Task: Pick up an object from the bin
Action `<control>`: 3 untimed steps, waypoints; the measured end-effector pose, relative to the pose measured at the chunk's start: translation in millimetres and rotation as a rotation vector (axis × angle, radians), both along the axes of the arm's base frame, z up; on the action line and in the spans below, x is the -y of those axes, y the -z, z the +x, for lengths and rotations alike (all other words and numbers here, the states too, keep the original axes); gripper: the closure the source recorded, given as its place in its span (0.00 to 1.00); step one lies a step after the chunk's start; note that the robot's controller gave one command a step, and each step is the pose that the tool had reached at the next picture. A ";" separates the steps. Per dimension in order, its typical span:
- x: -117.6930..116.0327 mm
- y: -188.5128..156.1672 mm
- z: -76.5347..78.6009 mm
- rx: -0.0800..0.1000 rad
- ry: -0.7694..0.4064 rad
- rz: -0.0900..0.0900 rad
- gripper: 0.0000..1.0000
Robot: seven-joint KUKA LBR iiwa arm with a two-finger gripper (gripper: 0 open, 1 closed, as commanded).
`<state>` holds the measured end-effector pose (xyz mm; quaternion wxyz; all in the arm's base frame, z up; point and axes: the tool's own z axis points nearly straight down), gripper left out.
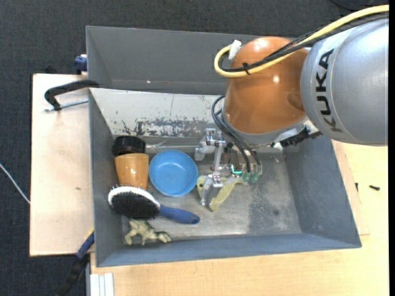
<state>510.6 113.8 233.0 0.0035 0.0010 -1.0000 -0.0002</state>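
The arm [352, 79] comes in from the right, and its orange cover [265, 85] hangs over the back part of the grey bin [160, 54]. The claw [212, 196] is low in the bin, near the middle of the floor. At its tip lies a small yellow-green thing [226, 191], long and soft-looking, flat on the floor. It touches the claw or is just beside it, a little to the right. It cannot be told whether the claw is open or closed, nor whether it has the yellow-green thing in its grasp.

Just left of the claw stands a blue bowl [174, 172], round and upright. Further left, a tan cup [131, 168] with a black cap lies near the left wall. In front of the bowl lies a hairbrush [137, 203] with black bristles and a blue handle, and the end of the handle is near the claw. A small olive toy figure [145, 232] lies by the front wall, well apart from the claw.
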 end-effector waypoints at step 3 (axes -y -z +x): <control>21.4 22.3 33.6 0.020 0.296 0.004 1.00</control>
